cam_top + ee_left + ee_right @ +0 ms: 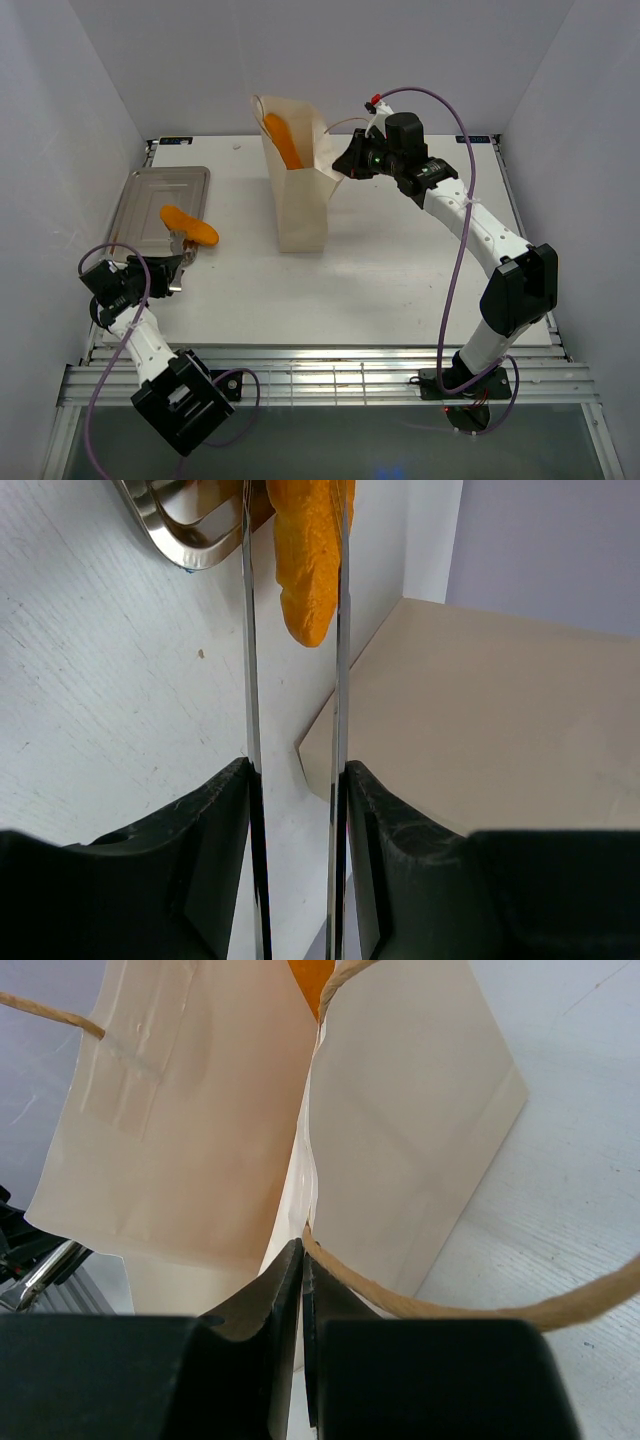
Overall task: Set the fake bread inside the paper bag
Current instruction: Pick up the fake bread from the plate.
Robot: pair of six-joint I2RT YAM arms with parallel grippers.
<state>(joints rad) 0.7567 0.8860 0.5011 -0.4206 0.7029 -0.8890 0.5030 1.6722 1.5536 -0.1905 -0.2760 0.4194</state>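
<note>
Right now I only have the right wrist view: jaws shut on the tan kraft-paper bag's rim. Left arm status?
Observer: The left gripper holds thin silver tongs open at a glossy orange toy loaf.
Operator: Where's that loaf?
Observer: Across the right edge of the flat silver metal tray, left of the tan paper bag, not touching it.
Operator: Orange at my top edge, inside the bag?
Observer: Yes, a second orange loaf sticks up out of its open top.
</note>
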